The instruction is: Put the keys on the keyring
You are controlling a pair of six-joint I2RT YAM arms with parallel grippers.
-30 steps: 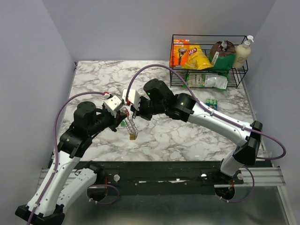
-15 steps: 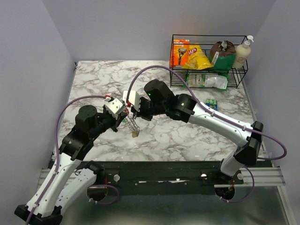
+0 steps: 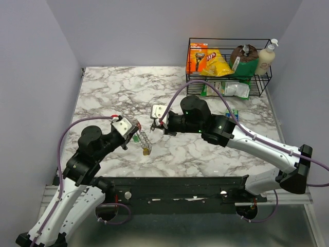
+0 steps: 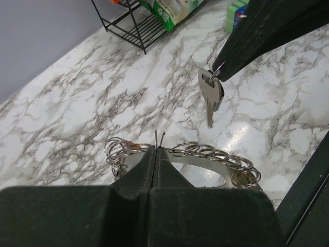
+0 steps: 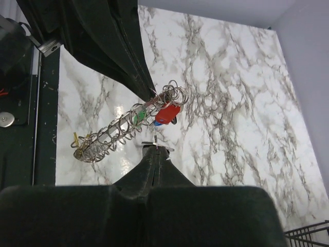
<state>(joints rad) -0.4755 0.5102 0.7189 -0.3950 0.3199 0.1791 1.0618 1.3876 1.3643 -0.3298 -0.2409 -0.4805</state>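
The keyring (image 5: 123, 128) is made of thin, shiny silvery wire. The keys (image 4: 211, 95) are of grey metal with a dull sheen; a red head (image 5: 167, 114) looks like glossy plastic. The table (image 4: 92, 98) is topped in smooth, glossy marble pattern. The fingers (image 4: 133, 180) of the left gripper (image 4: 156, 150) are finished matt black. The basket (image 3: 230, 39) is formed of black wire.

The left gripper (image 4: 156, 153), jaws pressed together, pinches the keyring (image 4: 205, 153), whose coils spread toward 3 and 9 o'clock. At 1 o'clock the right gripper (image 4: 222, 71) dangles a silvery key (image 4: 211, 95) above the marble table (image 4: 77, 113). A basket (image 4: 134, 28) sits at 12.
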